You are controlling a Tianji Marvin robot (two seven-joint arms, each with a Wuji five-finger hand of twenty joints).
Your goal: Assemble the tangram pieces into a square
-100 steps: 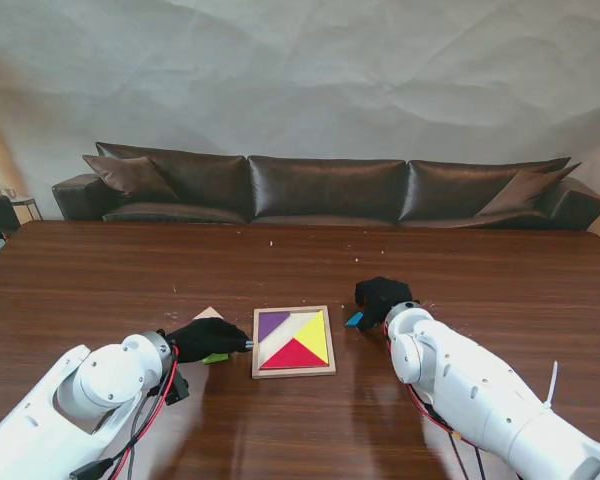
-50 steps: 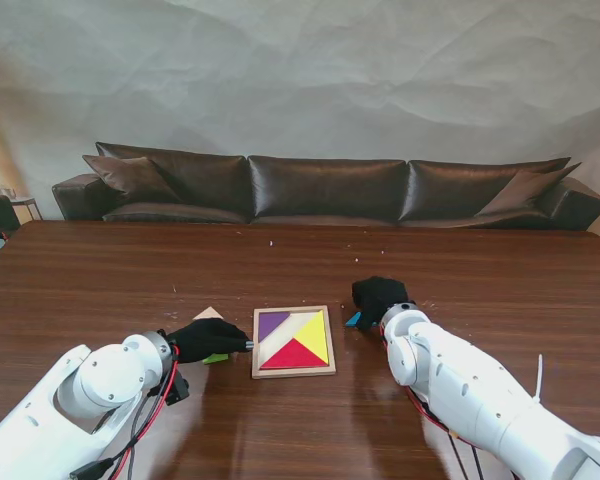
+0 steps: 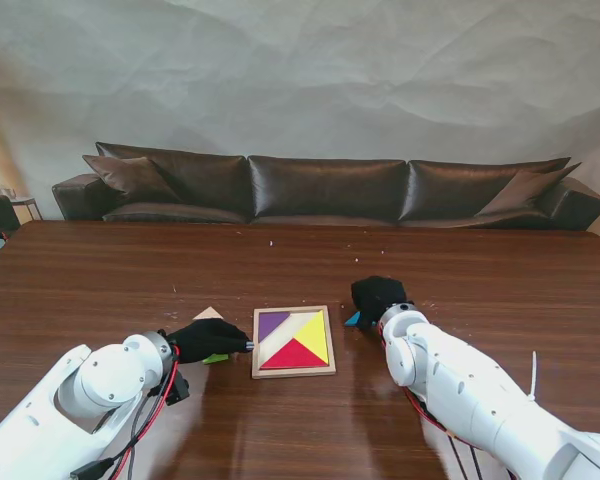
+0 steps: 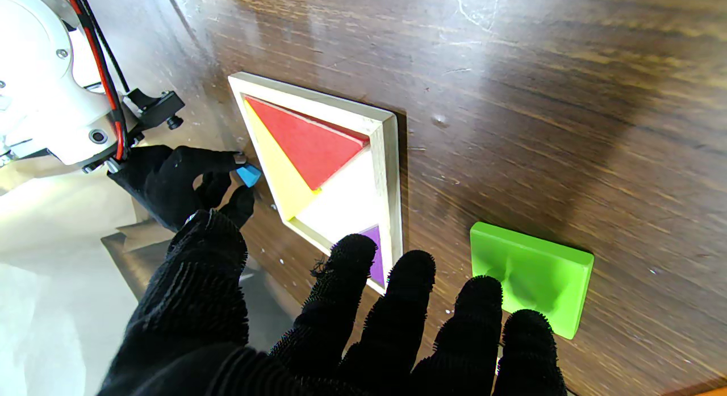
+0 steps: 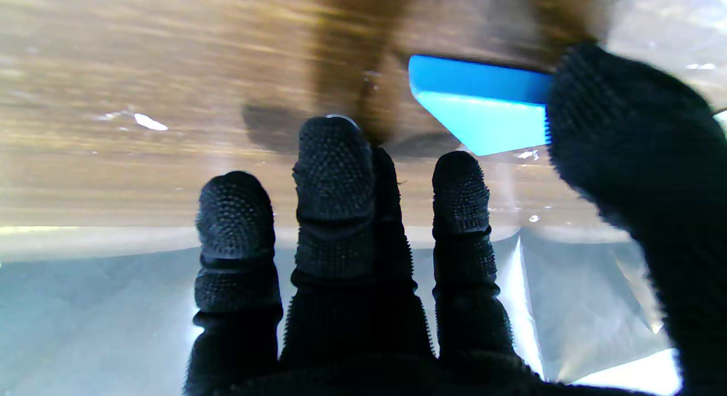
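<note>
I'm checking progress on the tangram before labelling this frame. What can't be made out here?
- Blue piece: right wrist view, the thumb covers one end, so its shape and whether the right hand grips it are unclear.
- Green piece: stand view, mostly hidden under the left hand.
- Tray: left wrist view, fingertips hide the purple corner.

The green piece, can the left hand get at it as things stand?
Probably yes: the green piece lies flat on bare table right at the left hand, whose spread fingertips hold nothing, with nothing between.
</note>
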